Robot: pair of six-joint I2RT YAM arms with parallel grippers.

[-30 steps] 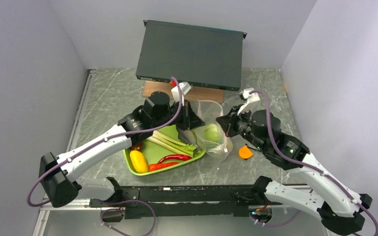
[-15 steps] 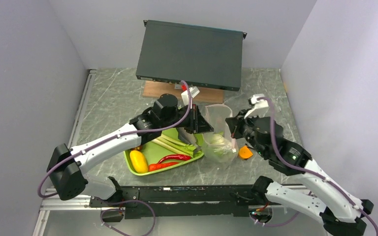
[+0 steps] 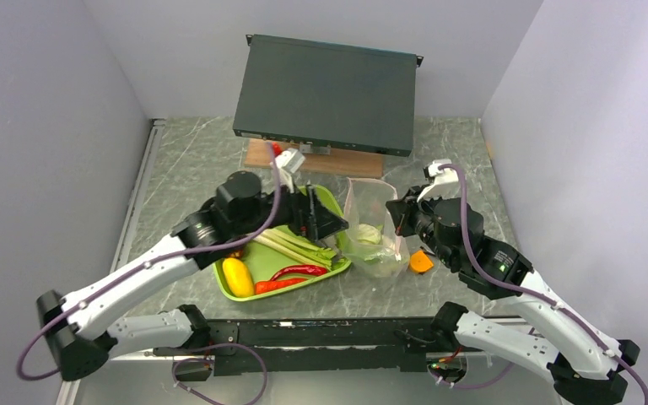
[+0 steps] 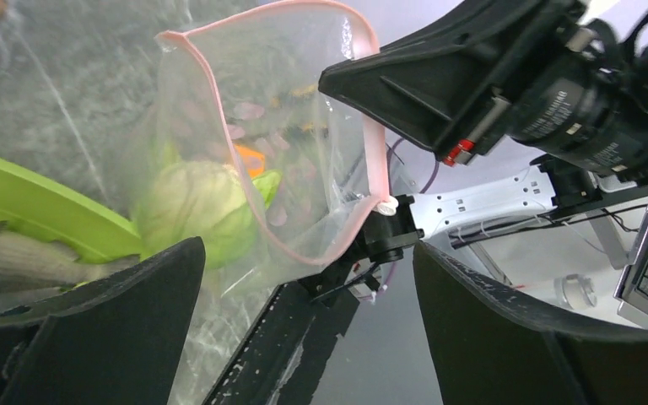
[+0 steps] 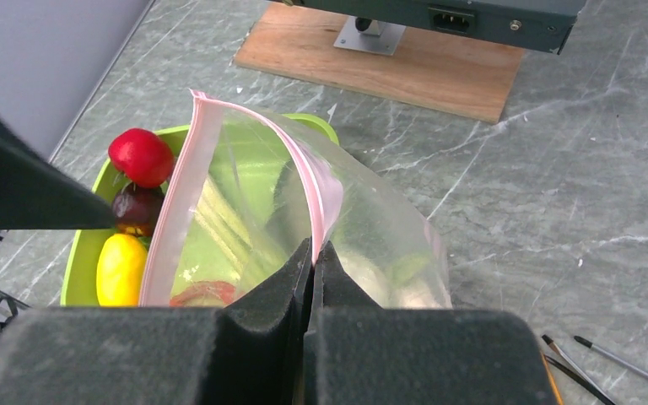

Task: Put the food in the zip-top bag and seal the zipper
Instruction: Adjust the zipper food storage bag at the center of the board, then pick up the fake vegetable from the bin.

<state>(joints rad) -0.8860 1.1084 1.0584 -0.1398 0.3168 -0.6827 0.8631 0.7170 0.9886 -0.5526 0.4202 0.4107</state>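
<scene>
Grey marbled table (image 3: 186, 160), walls close on both sides, a dark rack unit (image 3: 329, 93) looming at the back. Lime-green tray (image 3: 257, 261) sits centre, and the zip-top bag (image 3: 371, 211) stands upright just beside its right edge. Right gripper (image 5: 314, 261) is clamped on the bag's rim, holding the mouth up. Left gripper (image 4: 304, 321) hangs by that mouth, jaws spread wide, nothing in them. Pale cabbage (image 4: 198, 202) lies in the bag's bottom. Loading looks to be in hand. Next call, I'd say: back over the tray for the yellow fruit (image 3: 237, 277) or chilli (image 3: 299, 272), with open room above. Pink zipper (image 5: 321, 181) is unsealed.
</scene>
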